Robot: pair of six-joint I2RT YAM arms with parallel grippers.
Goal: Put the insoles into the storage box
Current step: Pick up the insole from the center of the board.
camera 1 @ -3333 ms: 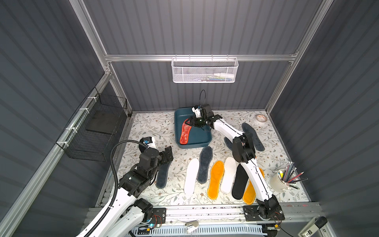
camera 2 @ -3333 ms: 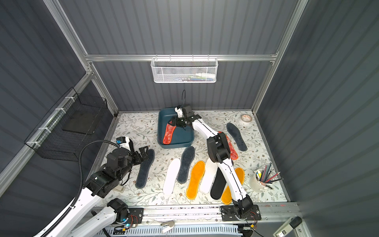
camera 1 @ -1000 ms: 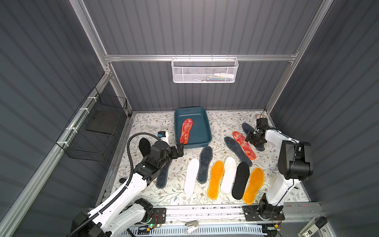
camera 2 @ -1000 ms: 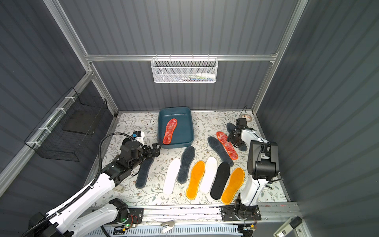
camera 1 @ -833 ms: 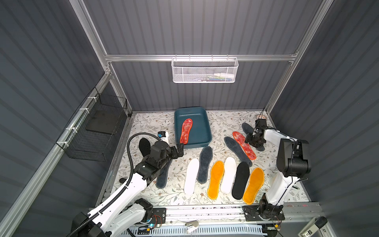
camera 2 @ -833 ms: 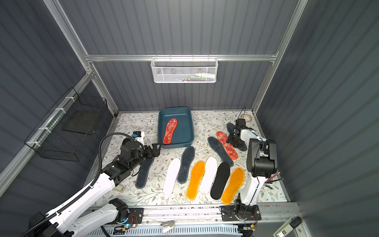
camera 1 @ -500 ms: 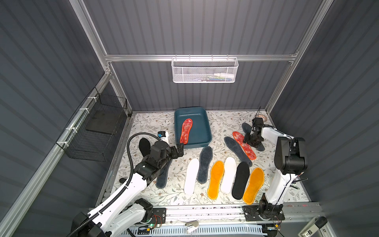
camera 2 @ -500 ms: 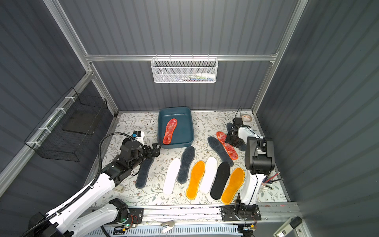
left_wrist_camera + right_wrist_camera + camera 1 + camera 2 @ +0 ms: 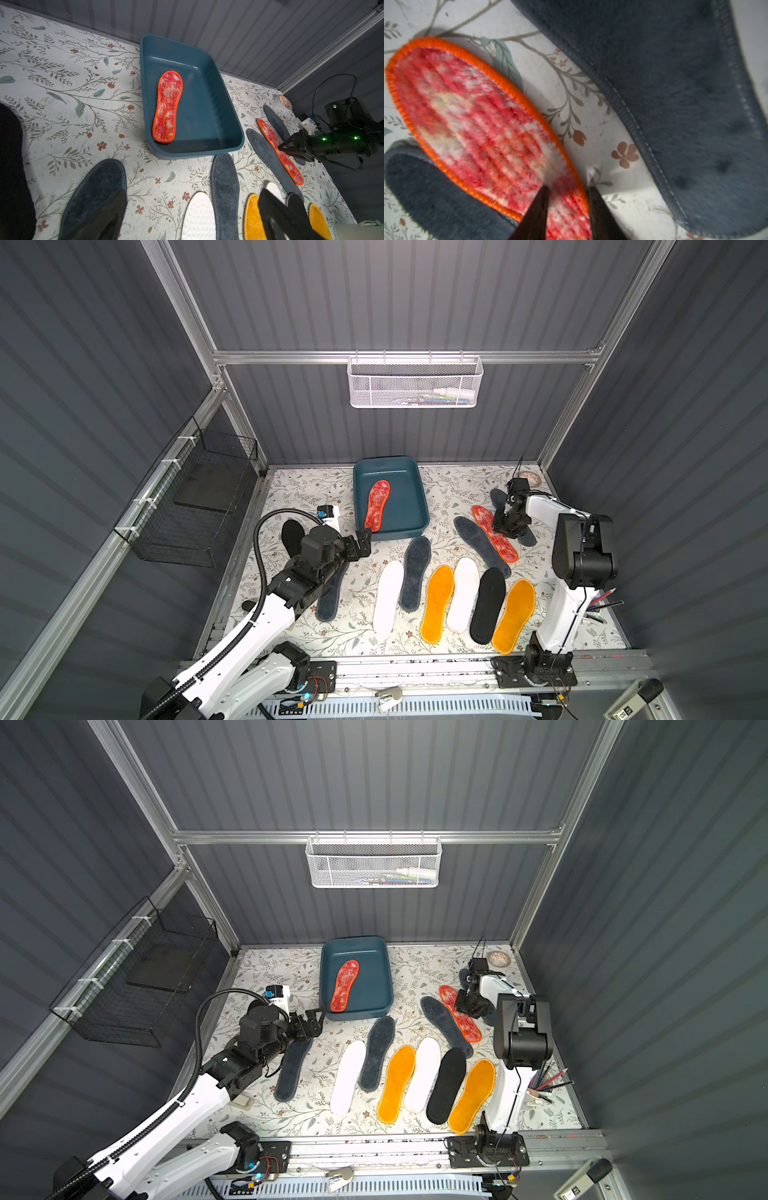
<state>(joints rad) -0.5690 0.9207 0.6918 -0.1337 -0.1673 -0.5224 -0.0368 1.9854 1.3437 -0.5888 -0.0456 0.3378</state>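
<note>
The teal storage box (image 9: 405,493) (image 9: 374,973) (image 9: 205,108) stands at the back of the table with one mottled red-orange insole (image 9: 377,506) (image 9: 167,108) lying in it. A second red-orange insole (image 9: 506,551) (image 9: 468,1026) (image 9: 477,116) lies on the table at the right, between two dark grey-blue insoles (image 9: 480,543). My right gripper (image 9: 500,529) (image 9: 463,1009) (image 9: 568,191) is down on it, jaws closed narrowly on its edge. My left gripper (image 9: 365,541) (image 9: 193,192) hovers wide open near the box's front left corner, holding nothing.
White (image 9: 388,597), orange-yellow (image 9: 436,603), black (image 9: 486,605) and dark grey-blue (image 9: 413,572) insoles lie in a row at the front. Another black insole (image 9: 291,535) lies at the left. A pencil cup (image 9: 598,610), tape roll (image 9: 532,479), white mesh basket (image 9: 415,383) and black wire basket (image 9: 199,506) surround the table.
The right arm left the box, where one red-orange insole now lies flat, and came down on the other red-orange insole at the right; its jaws have narrowed. The left arm moved a little sideways, its jaws still open.
</note>
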